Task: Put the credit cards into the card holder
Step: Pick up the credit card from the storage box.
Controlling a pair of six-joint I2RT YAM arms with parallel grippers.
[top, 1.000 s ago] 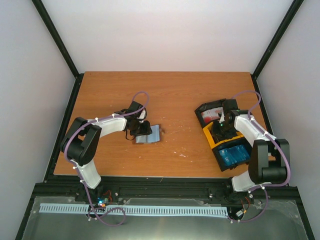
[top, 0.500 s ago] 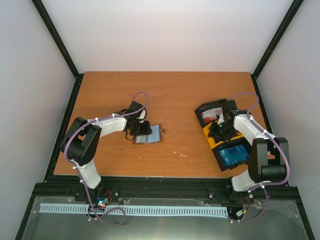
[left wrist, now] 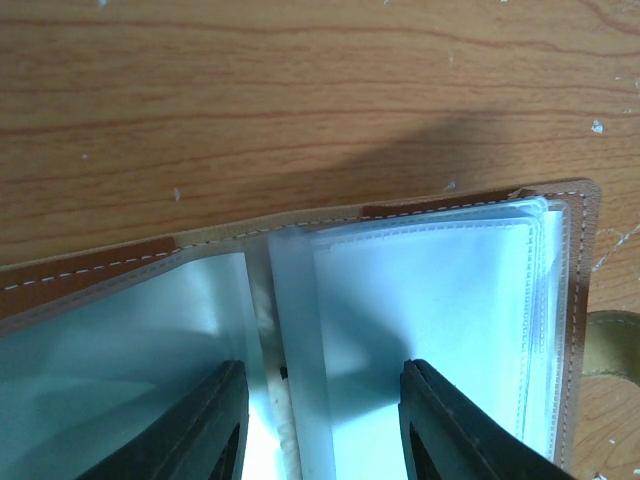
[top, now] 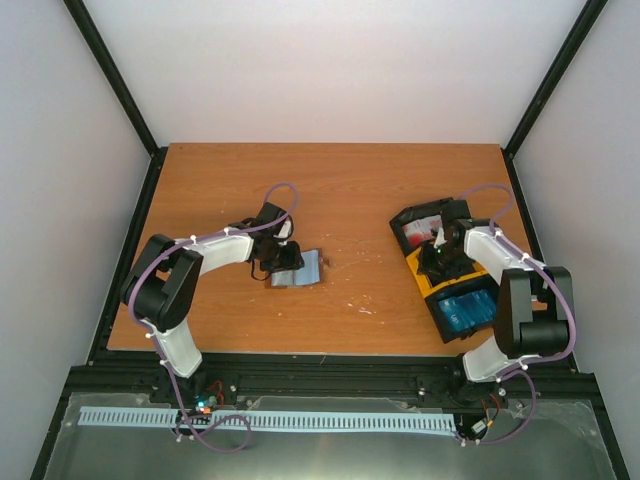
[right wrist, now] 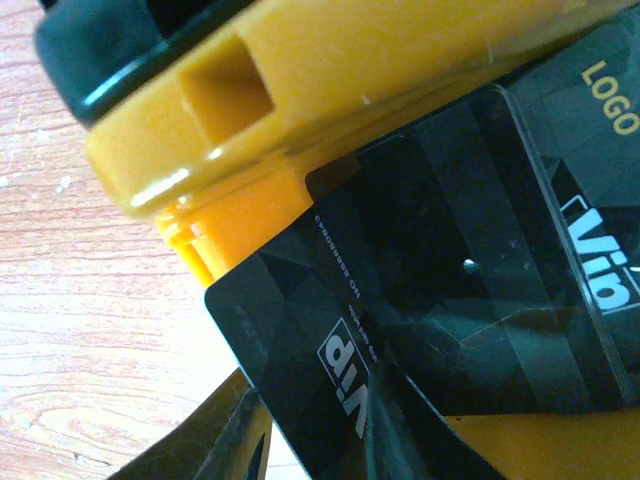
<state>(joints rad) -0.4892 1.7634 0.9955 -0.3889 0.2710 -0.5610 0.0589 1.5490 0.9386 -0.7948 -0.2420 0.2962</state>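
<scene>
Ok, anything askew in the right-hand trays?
Yes: the top black card sits crooked in the yellow tray, one corner jutting past its rim over the table. I can't tell whether the right claw grips it.

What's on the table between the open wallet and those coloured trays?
Nothing: only bare wooden table separates card holder from trays, seen from the top view.

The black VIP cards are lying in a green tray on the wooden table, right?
Not quite. The tray is yellow, not green. The right wrist view shows the black VIP cards lying in that yellow tray, which sits on the wooden table.
</scene>
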